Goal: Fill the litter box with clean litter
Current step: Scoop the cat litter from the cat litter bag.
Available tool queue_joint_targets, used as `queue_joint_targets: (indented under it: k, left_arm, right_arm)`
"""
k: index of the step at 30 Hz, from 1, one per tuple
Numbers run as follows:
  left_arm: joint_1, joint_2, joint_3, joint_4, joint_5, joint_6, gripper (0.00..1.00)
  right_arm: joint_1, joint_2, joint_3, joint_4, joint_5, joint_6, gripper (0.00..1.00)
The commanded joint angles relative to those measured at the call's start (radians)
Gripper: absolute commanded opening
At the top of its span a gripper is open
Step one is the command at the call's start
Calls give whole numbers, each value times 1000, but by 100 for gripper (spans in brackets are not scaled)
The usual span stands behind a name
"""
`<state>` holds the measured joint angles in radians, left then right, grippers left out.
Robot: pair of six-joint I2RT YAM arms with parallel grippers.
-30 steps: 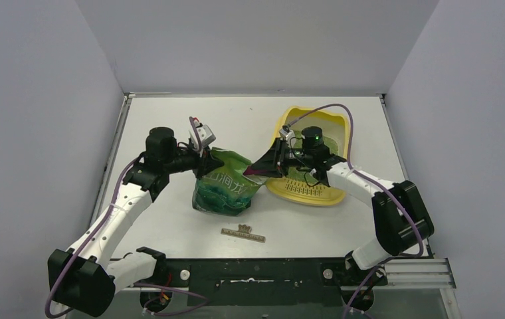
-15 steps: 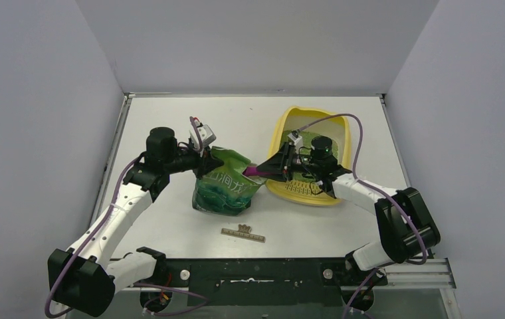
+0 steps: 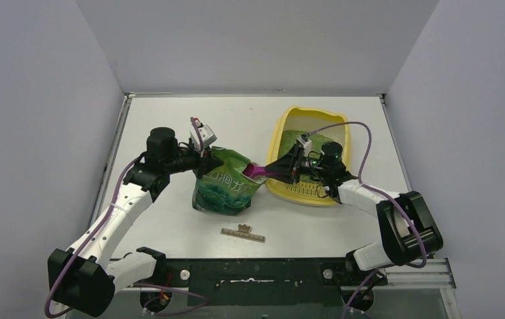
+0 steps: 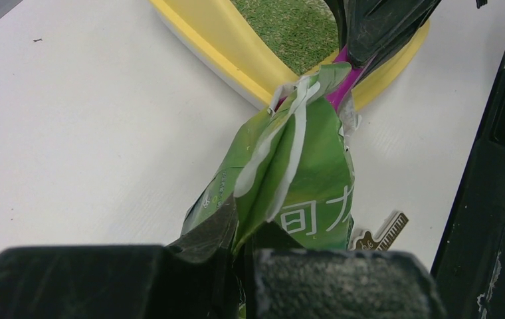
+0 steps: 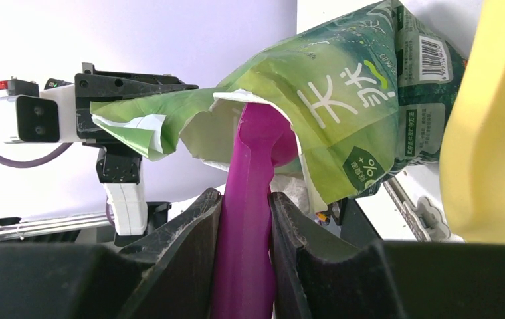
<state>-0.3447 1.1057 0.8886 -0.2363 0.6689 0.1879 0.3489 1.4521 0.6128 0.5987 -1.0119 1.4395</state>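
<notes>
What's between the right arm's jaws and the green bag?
A magenta scoop: the jaws clamp its handle, its bowl pokes into the bag, seen from the right wrist.

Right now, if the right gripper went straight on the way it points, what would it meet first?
Probably the open mouth of the green bag; the pink scoop in the right gripper has its tip there.

We saw a white bench [image 3: 250,126] boxed in by three plain, pale grey walls: a back wall [image 3: 256,40], a left wall [image 3: 30,119] and a right wall [image 3: 469,119]. A black rail [image 3: 270,269] ran along its near edge. The light was soft and even, the shadows faint.
</notes>
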Motion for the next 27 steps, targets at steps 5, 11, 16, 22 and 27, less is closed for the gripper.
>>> queue_joint_targets:
  k: [5, 11, 16, 22, 27]
  left_arm:
    - [-1, -6, 26, -3, -15, 19, 0]
    - [0, -3, 27, -5, -17, 22, 0]
    - [-1, -2, 27, -6, -17, 22, 0]
    - [0, -7, 25, -7, -16, 22, 0]
    - [0, -12, 22, -10, -17, 22, 0]
  right_arm:
    - [-59, -102, -8, 84, -30, 9, 0]
    - [-88, -156, 9, -78, -52, -72, 0]
    - [-94, -191, 28, -177, -67, -136, 0]
    - [-100, -219, 50, -251, -94, -182, 0]
    - [-120, -241, 53, -288, -124, -205, 0]
